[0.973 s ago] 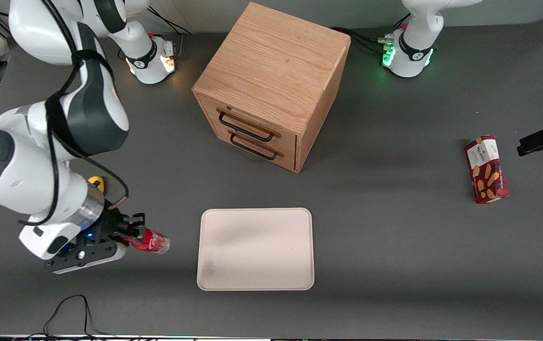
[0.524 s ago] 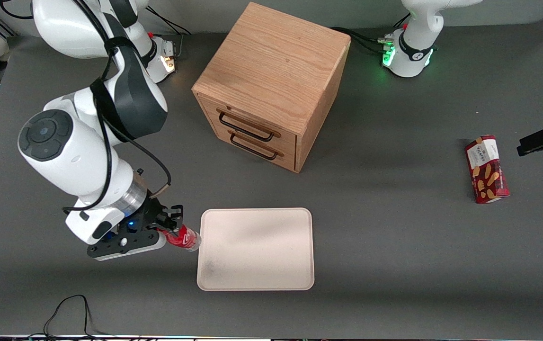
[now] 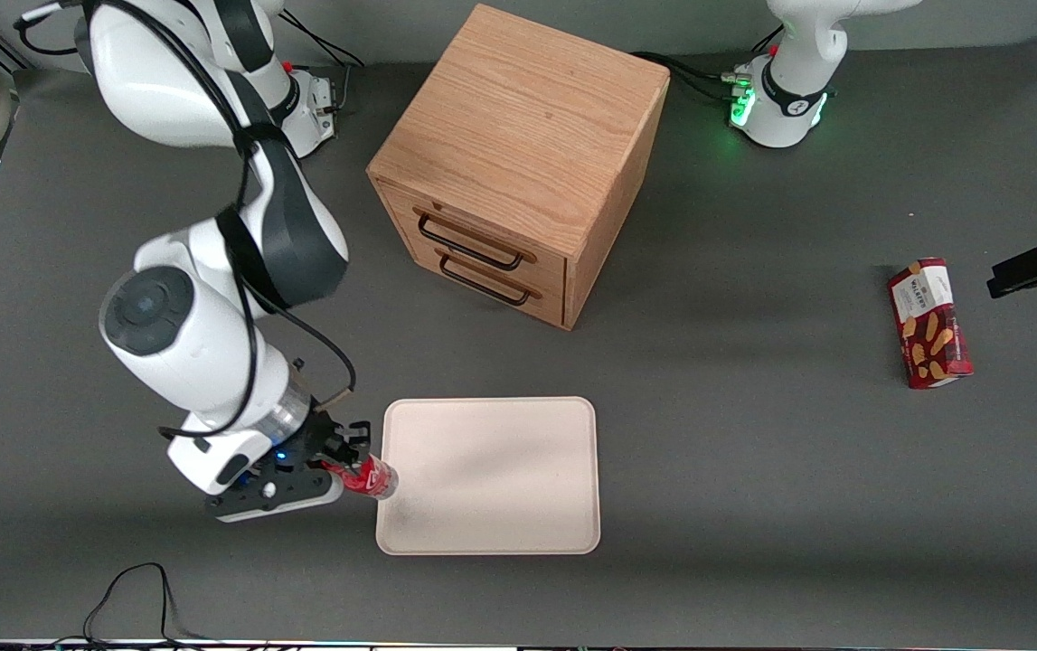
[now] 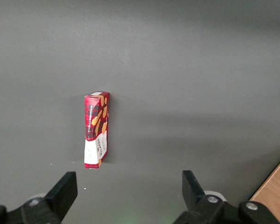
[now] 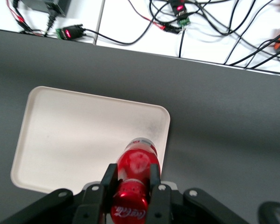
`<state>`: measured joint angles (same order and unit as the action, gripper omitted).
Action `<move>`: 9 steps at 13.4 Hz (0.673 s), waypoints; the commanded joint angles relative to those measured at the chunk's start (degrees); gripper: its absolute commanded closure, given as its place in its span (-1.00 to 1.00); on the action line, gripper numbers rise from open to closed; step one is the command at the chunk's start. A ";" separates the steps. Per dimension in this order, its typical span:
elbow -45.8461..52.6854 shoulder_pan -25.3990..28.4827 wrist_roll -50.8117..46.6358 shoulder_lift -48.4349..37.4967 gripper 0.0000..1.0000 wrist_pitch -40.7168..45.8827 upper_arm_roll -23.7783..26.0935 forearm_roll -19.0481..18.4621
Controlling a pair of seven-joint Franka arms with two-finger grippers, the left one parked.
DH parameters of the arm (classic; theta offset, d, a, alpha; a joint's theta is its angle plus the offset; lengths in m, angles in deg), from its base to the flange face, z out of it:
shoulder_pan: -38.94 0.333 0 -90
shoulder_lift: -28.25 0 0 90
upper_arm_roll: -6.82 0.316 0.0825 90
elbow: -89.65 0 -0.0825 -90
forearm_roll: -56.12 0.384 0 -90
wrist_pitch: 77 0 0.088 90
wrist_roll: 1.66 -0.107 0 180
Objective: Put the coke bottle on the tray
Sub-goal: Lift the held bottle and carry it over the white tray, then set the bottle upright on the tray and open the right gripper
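Note:
My right gripper (image 3: 351, 466) is shut on the coke bottle (image 3: 372, 477), a tiny bottle with a red label, and holds it roughly upright in the air. The bottle's free end hangs just over the rim of the cream tray (image 3: 518, 506), at the tray's edge toward the working arm's end of the table. In the right wrist view the bottle (image 5: 136, 171) sits between the two black fingers (image 5: 108, 179) of the gripper (image 5: 130, 179), its red cap toward the camera, above the tray's rim (image 5: 164, 135). The tray (image 5: 79, 140) holds nothing.
A wooden drawer cabinet (image 3: 518, 163) with two drawers stands farther from the front camera than the tray. A red snack box (image 3: 929, 323) lies toward the parked arm's end of the table; it also shows in the left wrist view (image 4: 97, 129). A black cable (image 3: 134, 597) lies near the table's front edge.
My right arm has carried the bottle sideways toward the tray. The bottle went from well short of the tray to just over its rim. The grip has not changed.

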<state>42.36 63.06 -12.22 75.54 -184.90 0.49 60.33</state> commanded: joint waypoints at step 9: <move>0.45 0.05 -1.30 9.92 1.00 -9.09 -0.26 -0.61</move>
<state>42.32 63.03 -12.23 85.33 -193.29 0.49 60.32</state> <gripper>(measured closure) 0.683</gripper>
